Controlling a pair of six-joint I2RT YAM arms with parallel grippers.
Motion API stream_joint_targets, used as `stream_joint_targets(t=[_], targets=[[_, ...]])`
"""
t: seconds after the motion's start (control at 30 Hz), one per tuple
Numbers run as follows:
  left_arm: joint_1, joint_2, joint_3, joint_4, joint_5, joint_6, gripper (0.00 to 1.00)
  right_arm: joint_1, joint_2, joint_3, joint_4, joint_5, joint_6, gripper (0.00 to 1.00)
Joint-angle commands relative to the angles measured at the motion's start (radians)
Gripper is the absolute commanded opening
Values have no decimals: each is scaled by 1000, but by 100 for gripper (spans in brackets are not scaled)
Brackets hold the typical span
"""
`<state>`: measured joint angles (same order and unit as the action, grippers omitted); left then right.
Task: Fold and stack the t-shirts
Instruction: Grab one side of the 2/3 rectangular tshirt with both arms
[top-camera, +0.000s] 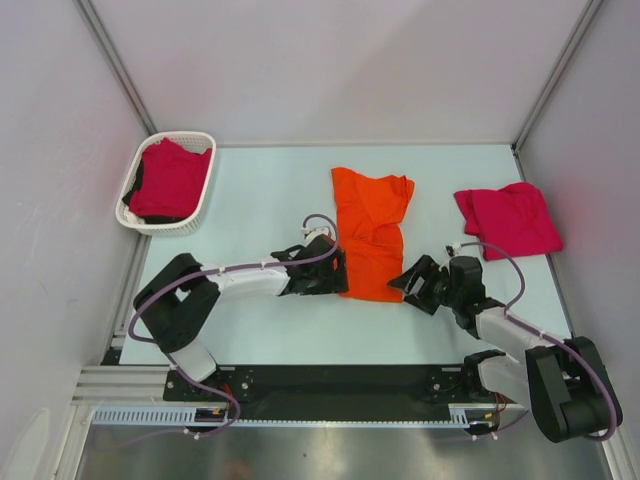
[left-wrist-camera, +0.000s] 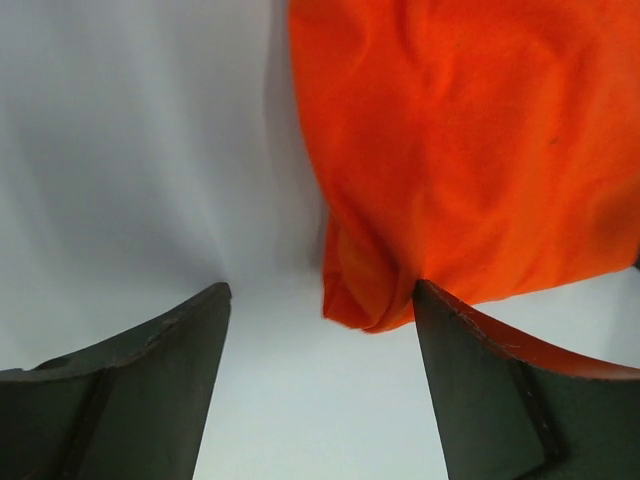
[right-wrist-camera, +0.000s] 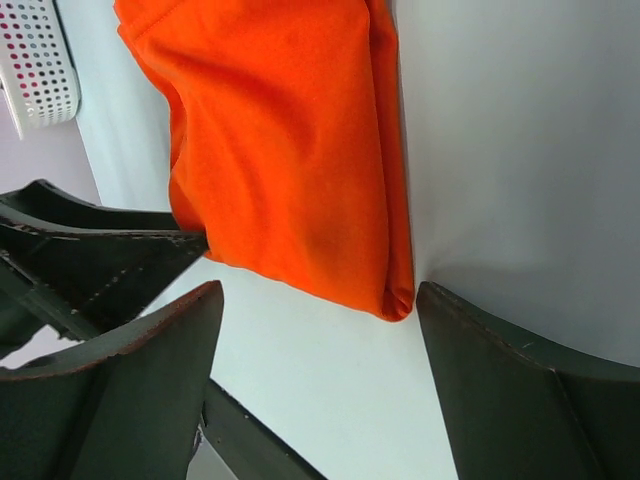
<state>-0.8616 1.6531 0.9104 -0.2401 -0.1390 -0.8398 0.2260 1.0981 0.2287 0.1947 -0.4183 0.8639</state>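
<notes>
A bright orange t-shirt (top-camera: 370, 230) lies folded lengthwise in the table's middle. My left gripper (top-camera: 335, 275) is open at its near-left corner; in the left wrist view the shirt's corner (left-wrist-camera: 370, 300) sits between the fingers, close to the right finger (left-wrist-camera: 500, 400). My right gripper (top-camera: 410, 280) is open at its near-right corner; in the right wrist view the folded corner (right-wrist-camera: 395, 295) lies just inside the right finger (right-wrist-camera: 520, 400). A crimson-pink t-shirt (top-camera: 508, 220) lies folded at the right. Another crimson-pink shirt (top-camera: 168, 180) fills the basket.
A white lattice basket (top-camera: 135, 222) stands at the far left corner, also seen in the right wrist view (right-wrist-camera: 40, 70). White walls enclose the table on three sides. The left gripper's fingers show in the right wrist view (right-wrist-camera: 90, 250).
</notes>
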Motion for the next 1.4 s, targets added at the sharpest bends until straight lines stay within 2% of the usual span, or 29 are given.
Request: stream_joint_targets(t=[0.0,0.2,0.3,0.33,0.43,0.6,0.83,1.0,1.13,1.27,1.3,1.37], targets=[[-10,37,5,84,64,-25,80,-16,106,-6,-83,32,-45,84],[-27,106,41,81,81,-27,75,-20,278,50,-12,-53,-74,81],[-28,140,71,47,90,-27,60,-28,394,93,-9,-114,-109,75],[-30,148,80,32,87,-27,49,-28,451,128,-24,-138,-117,73],[-30,174,108,-16,81,-24,33,-30,528,182,-63,-169,-146,70],[-28,168,117,-54,64,-27,23,-30,548,234,-165,-166,-204,69],[-28,172,157,-100,49,-13,20,-31,484,285,-353,-134,-282,69],[-28,180,166,-113,38,-8,20,-33,413,288,-494,-50,-336,70],[-28,194,174,-107,44,-7,20,-34,384,238,-459,-48,-330,70],[-28,206,183,-102,52,-4,19,-34,417,216,-355,-79,-312,67],[-28,205,182,-105,52,-4,19,-34,430,218,-345,-88,-315,54],[-28,201,182,-107,52,-1,18,-33,470,221,-324,-115,-321,37]])
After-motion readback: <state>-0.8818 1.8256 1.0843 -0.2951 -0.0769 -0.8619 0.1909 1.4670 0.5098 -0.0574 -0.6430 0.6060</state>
